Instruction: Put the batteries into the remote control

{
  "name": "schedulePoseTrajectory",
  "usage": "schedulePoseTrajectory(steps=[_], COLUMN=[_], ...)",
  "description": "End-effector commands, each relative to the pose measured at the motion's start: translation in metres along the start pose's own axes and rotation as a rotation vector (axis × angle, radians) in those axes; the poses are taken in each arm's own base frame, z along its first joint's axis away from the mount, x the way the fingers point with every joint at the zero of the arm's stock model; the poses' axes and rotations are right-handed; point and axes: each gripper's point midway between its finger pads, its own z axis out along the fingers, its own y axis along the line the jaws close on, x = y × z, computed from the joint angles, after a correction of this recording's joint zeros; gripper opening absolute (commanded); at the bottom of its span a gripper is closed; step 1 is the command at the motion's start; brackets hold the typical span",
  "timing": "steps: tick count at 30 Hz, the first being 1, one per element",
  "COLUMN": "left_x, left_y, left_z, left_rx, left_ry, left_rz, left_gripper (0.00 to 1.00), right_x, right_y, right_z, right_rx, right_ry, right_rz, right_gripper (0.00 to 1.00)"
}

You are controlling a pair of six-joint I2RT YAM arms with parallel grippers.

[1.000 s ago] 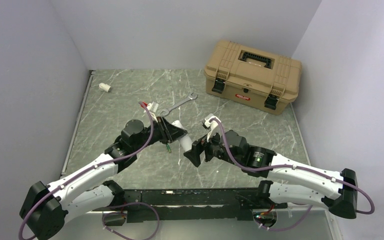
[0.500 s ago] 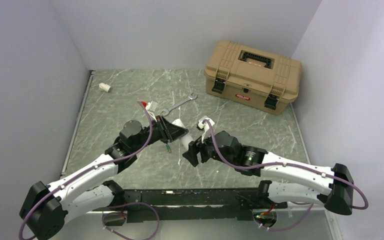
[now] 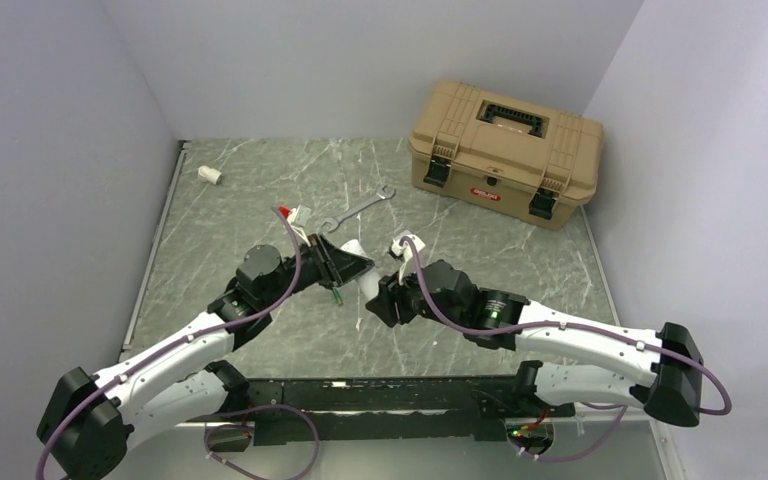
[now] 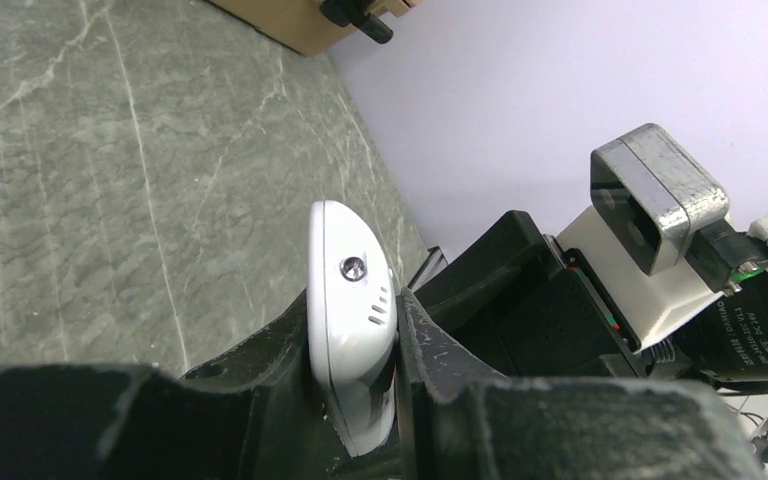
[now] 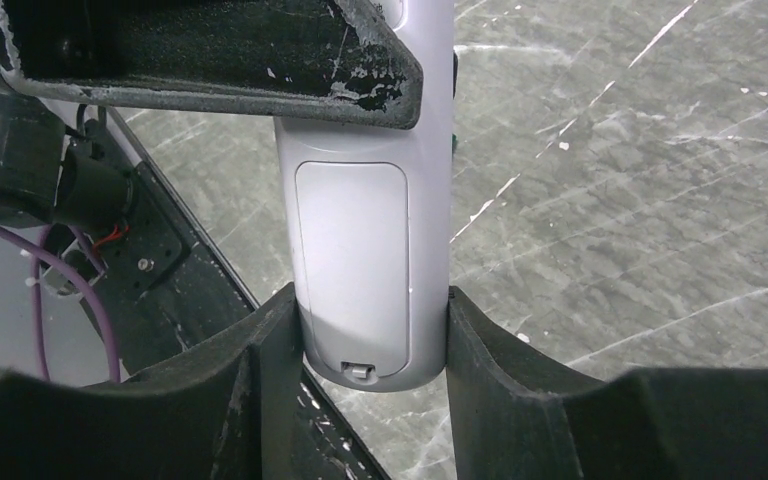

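The remote control [image 3: 368, 287] is a slim white bar held off the table between both grippers. My left gripper [image 3: 345, 265] is shut on one end; its black fingers [image 4: 260, 370] press both flat faces of the remote control [image 4: 350, 290]. My right gripper [image 3: 385, 298] grips the other end. In the right wrist view the remote control [image 5: 360, 250] shows a closed cover panel, and the right gripper [image 5: 370, 300] touches it on both sides. One green battery [image 3: 338, 297] lies on the table under the left gripper.
A tan toolbox [image 3: 505, 150] stands shut at the back right. A metal wrench [image 3: 358, 208] lies on the marble table [image 3: 240, 200] behind the grippers. A short white tube stub [image 3: 210, 174] sits at the far left by the wall.
My right arm has moved only slightly at the remote control and its jaws have narrowed onto the free end. The left gripper has kept its hold, nearly still.
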Motion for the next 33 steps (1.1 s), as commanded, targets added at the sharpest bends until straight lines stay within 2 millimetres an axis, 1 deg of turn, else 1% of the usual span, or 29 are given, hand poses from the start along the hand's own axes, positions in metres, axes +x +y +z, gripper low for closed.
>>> schedulePoseTrajectory(steps=[1, 3, 7, 9, 11, 14, 15, 18, 25, 28, 30, 33], left_x=[-0.016, -0.018, -0.022, -0.024, -0.026, -0.028, -0.028, -0.028, -0.03, -0.03, -0.029, -0.027], left_y=[-0.009, -0.01, -0.01, -0.009, -0.009, -0.009, -0.009, -0.009, -0.008, -0.007, -0.006, -0.003], left_z=[-0.001, 0.0, 0.0, -0.001, -0.001, -0.001, 0.0, 0.0, -0.002, -0.002, -0.001, -0.002], left_rx=[0.035, 0.037, 0.03, 0.022, 0.019, 0.021, 0.023, 0.025, 0.017, 0.015, 0.008, -0.001], left_ry=[-0.083, -0.092, -0.109, -0.12, -0.13, -0.141, -0.142, -0.145, -0.161, -0.161, -0.158, -0.151], left_rz=[0.001, -0.002, -0.003, -0.005, -0.007, -0.012, -0.013, -0.017, -0.021, -0.023, -0.022, -0.021], left_gripper=[0.05, 0.11, 0.33, 0.4, 0.45, 0.46, 0.45, 0.38, 0.26, 0.13, 0.01, 0.0], right_x=[-0.033, -0.035, -0.04, -0.041, -0.041, -0.038, -0.038, -0.037, -0.038, -0.035, -0.034, -0.035], right_y=[0.02, 0.022, 0.022, 0.022, 0.023, 0.026, 0.027, 0.029, 0.023, 0.023, 0.025, 0.025], right_z=[0.002, 0.003, 0.001, 0.0, -0.001, 0.001, 0.002, 0.003, 0.0, 0.003, 0.004, 0.003], right_rx=[-0.057, -0.064, -0.06, -0.061, -0.065, -0.08, -0.086, -0.095, -0.068, -0.066, -0.073, -0.08], right_ry=[-0.067, -0.073, -0.1, -0.108, -0.107, -0.094, -0.09, -0.088, -0.106, -0.102, -0.097, -0.101], right_rz=[0.054, 0.065, 0.088, 0.098, 0.105, 0.115, 0.117, 0.124, 0.14, 0.152, 0.154, 0.154], right_gripper=[0.12, 0.08, 0.04, 0.03, 0.03, 0.03, 0.03, 0.03, 0.03, 0.03, 0.03, 0.1])
